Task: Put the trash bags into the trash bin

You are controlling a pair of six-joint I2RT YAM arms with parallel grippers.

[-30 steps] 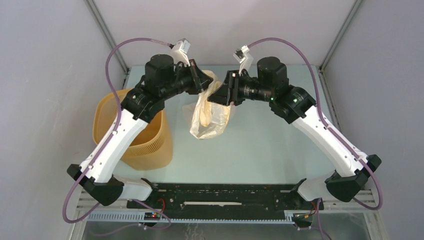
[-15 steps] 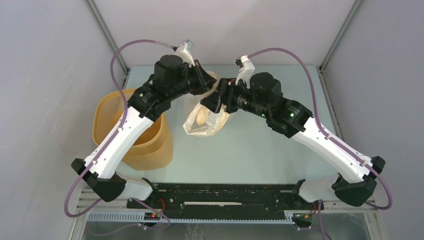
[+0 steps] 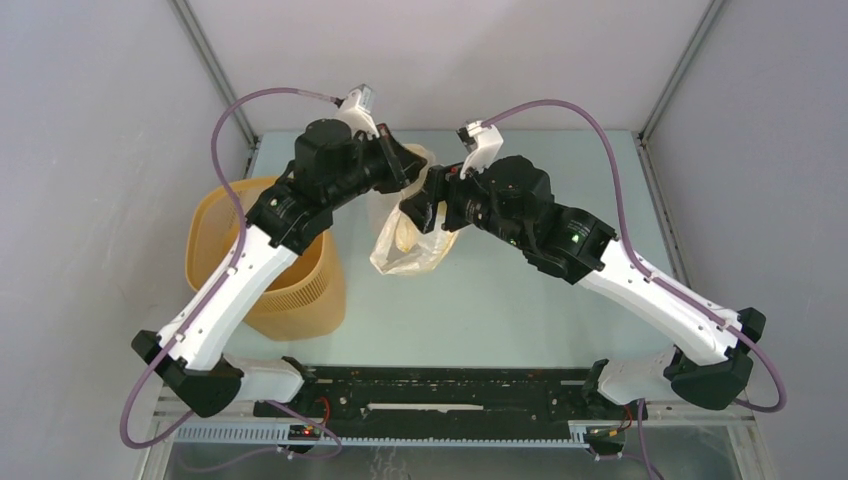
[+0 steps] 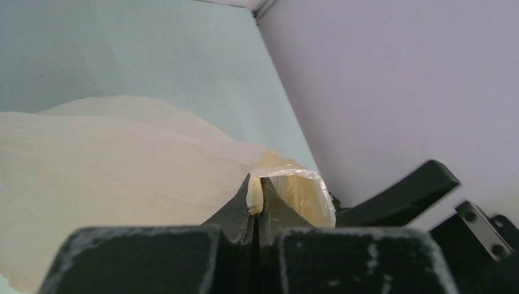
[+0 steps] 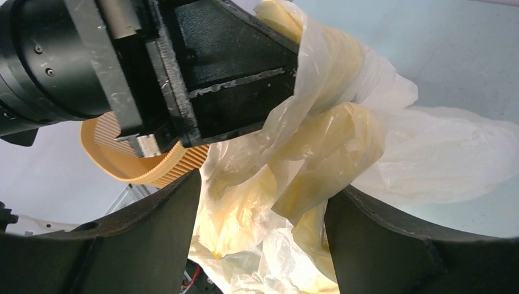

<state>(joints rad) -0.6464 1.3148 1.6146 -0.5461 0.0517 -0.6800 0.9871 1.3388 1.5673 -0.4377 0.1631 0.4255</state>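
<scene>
1. Here, a thin, wrinkly, translucent cream-white plastic trash bag [image 3: 408, 240] hangs between the two arms over the pale blue-green table [image 3: 520, 290]. Whether its lower end touches the tabletop cannot be told.
2. The left gripper [image 4: 256, 205] has its jaws pressed together on a fold of the bag's yellowish rim, and it carries the bag from there.
3. The right gripper [image 5: 263, 208] has its jaws spread wide. Bunched film lies between the fingers but is not clamped.
4. The orange-yellow tapered plastic trash bin [image 3: 300, 290] stands upright at the table's left side, just beside the bag. No film shows in its rounded-square mouth.
5. Progress, as judged: the bag is picked up and raised, but nothing has gone into the bin. Left to do are a second hold on the rim, the carry leftward over the mouth, and lowering the bag in.
6. In the way: the left arm's own forearm lies across part of the bin's mouth, which narrows the approach. The two grippers sit very near each other, and the limp film may snag on a finger. Purple cables [image 3: 225, 120] loop above both arms.
</scene>
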